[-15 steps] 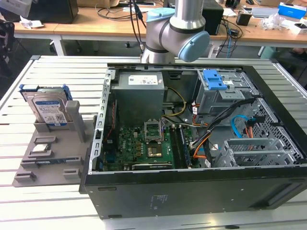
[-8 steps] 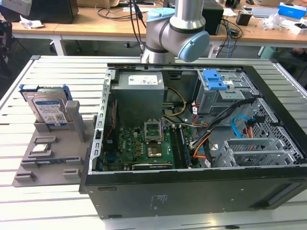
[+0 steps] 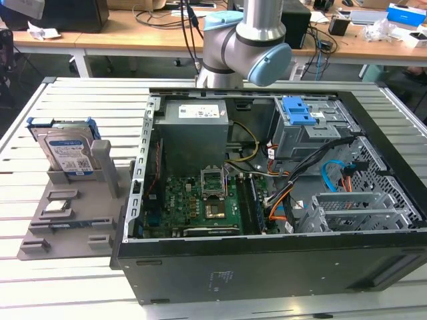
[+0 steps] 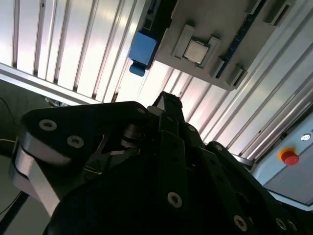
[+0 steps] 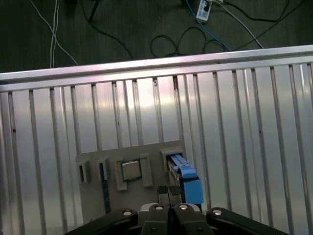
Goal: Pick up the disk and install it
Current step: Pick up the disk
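While hanging high above the tabletop (image 5: 234,122), pincer (image 5: 168,193): pointing down in the first wrist view, hovering well above the disk (image 5: 188,177) and not touching it; open or closed, not telling from these pictures.
Disk: standing on edge in an end slot of the grey holder (image 3: 40,230), at the exterior view's left; apparently being kept upright for leaving its top edge free for a grasp from above; not yet picked up.
Grey holder: lying flat on the slats just beside the computer case (image 3: 267,273), seemingly for presenting each part at a fixed spot.
Square silvery chip (image 3: 59,207): resting flat in a recess of the holder, near the disk.
Computer case: lying on its side with the panel off, exposing board and cables to reach from above.
Drive cage (image 3: 303,133): sitting in the case's far corner toward the exterior view's right, blue latch on top; judging by the task, the empty metal bay nearer the camera waiting as the disk's destination.
Arm (image 3: 243,47): rising beyond the case's far side.
Surface: ribbed metal slats, catching bright bands of light.
Room: wooden desks (image 3: 133,37) crowding the background with cables and boxes; dark floor (image 5: 122,29) trailing loose cords past the tabletop's edge.
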